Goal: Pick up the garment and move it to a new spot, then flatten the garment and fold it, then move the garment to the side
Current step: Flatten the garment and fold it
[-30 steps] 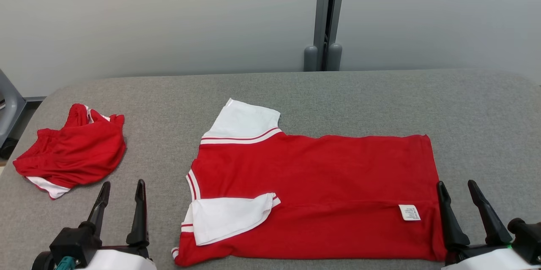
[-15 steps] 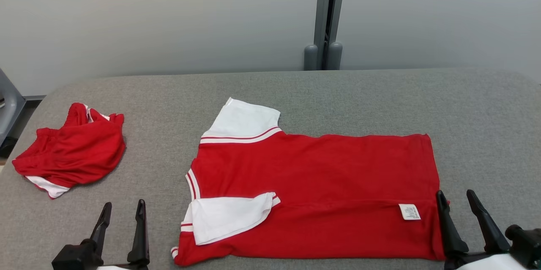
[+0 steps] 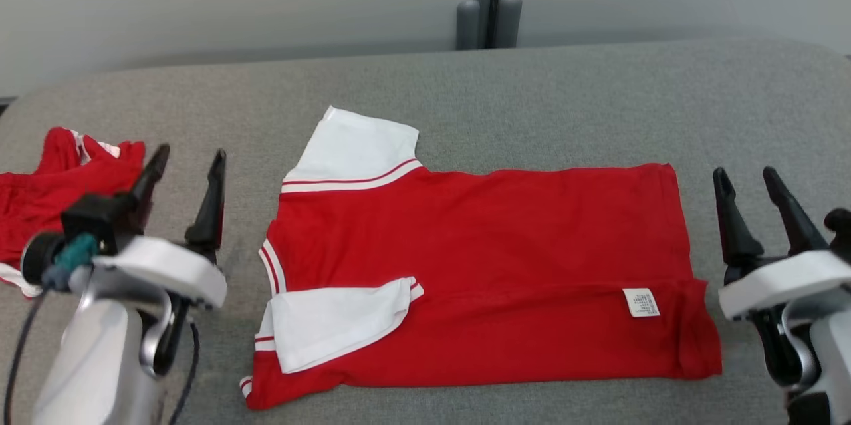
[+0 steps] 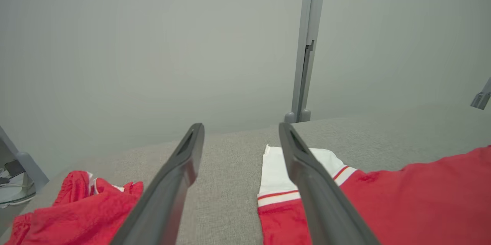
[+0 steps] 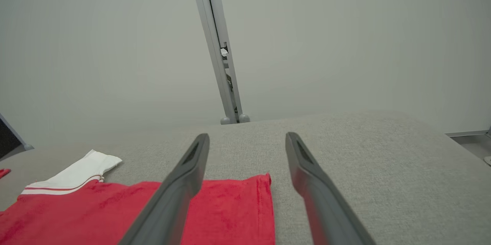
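Left jaws and right jaws: apart, empty. Shirt (image 3: 479, 259): flat, centre of tabletop (image 3: 532, 92), near sleeve folded inward. Second red garment (image 3: 33, 199): bunched at left edge, cut off, partly behind left jaws.

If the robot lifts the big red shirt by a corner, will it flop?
Probably flops: the red shirt is thin cloth, its white sleeve already folded over. Likely light, and unlikely to slide on the fuzzy grey surface.

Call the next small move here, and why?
Probably reach the left gripper over to the far white sleeve. That sleeve lies spread out, while the near sleeve is already folded onto the shirt. The gripper is open and empty.
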Robot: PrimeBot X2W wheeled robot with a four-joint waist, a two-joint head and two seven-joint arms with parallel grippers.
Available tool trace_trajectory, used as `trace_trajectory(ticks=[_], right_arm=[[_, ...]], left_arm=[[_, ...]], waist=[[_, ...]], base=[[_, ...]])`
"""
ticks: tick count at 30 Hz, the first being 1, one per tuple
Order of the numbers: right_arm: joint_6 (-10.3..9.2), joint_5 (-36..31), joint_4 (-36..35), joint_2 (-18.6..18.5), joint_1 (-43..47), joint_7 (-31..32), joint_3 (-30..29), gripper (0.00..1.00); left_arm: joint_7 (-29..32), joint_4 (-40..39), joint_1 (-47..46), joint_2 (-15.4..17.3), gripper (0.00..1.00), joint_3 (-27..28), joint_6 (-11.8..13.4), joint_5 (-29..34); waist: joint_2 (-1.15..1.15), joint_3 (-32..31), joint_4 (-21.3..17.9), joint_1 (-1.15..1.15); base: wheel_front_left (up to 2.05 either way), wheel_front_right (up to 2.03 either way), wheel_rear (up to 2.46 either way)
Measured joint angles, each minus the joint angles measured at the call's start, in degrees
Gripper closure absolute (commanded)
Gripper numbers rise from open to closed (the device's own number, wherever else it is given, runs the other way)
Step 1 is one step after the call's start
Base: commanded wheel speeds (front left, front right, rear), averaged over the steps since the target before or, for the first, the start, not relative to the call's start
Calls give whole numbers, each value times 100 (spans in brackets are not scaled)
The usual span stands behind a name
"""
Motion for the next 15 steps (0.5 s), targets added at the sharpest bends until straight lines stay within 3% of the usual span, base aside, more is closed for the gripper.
trace_trajectory(ticks=[8,15], right_arm=[[0,343,1031,-171,-1552,367,363,0],[0,724,1696,-201,-2544,969,1106,0]], left_arm=[[760,939,-1966,292,0,-472,-112,-403],[1473,1725,-3238,606,0,-1239,-146,-1090]], waist=[[0,897,-200,0],[0,1483,-490,0]], base=[[0,0,0],[0,0,0]])
